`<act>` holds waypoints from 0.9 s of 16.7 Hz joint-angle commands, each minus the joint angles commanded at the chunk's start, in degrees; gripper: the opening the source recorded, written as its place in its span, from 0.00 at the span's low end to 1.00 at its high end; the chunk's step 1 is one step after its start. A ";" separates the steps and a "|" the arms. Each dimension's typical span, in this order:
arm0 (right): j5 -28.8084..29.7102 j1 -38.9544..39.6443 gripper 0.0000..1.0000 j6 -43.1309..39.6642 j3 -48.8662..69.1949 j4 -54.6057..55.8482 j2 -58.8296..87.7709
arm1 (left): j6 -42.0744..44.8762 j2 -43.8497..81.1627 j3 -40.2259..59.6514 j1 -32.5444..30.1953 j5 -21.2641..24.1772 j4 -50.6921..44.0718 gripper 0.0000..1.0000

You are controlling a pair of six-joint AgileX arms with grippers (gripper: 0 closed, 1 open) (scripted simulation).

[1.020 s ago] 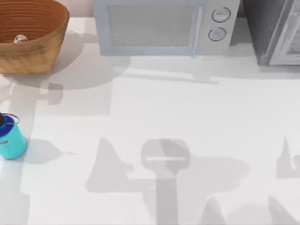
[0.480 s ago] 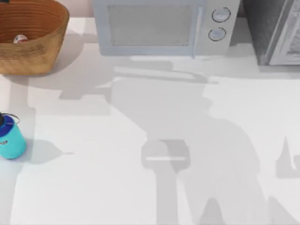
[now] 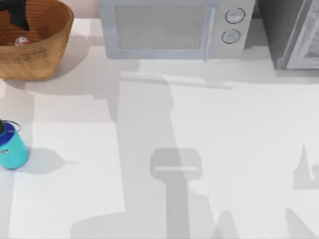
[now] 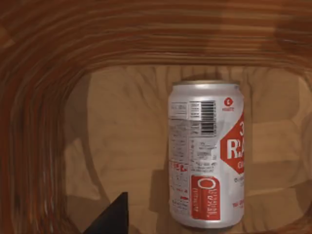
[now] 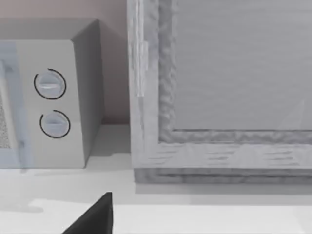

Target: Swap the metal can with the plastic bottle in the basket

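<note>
The wicker basket (image 3: 50, 47) stands at the table's far left corner. Inside it the metal can (image 3: 21, 41) lies on its side, white with red markings; the left wrist view looks straight down on the can (image 4: 207, 156) and the basket's ribbed wall (image 4: 39, 122). My left gripper (image 3: 15, 14) hangs above the basket's inside, just beyond the can and apart from it. The plastic bottle (image 3: 11, 148), cyan with a dark blue cap, stands upright on the table at the left edge, well in front of the basket. My right gripper (image 5: 92, 219) is off to the right, facing the appliances.
A pale microwave (image 3: 172, 27) stands at the back centre, its two dials (image 5: 51, 105) seen from the right wrist. A grey appliance (image 3: 294, 35) fills the back right corner. The white tabletop (image 3: 199, 129) stretches open between bottle and appliances.
My left gripper has come into the top view over the basket. The arm shadows have shifted across the table. Can and bottle have not moved.
</note>
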 joint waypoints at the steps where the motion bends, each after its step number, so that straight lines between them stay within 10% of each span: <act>1: 0.00 0.00 1.00 0.00 0.00 0.00 0.00 | 0.08 2.21 2.20 0.03 0.31 -0.97 1.00; 15: 0.00 0.00 1.00 0.00 0.00 0.00 0.00 | -0.38 7.13 5.49 -0.54 0.77 -1.16 1.00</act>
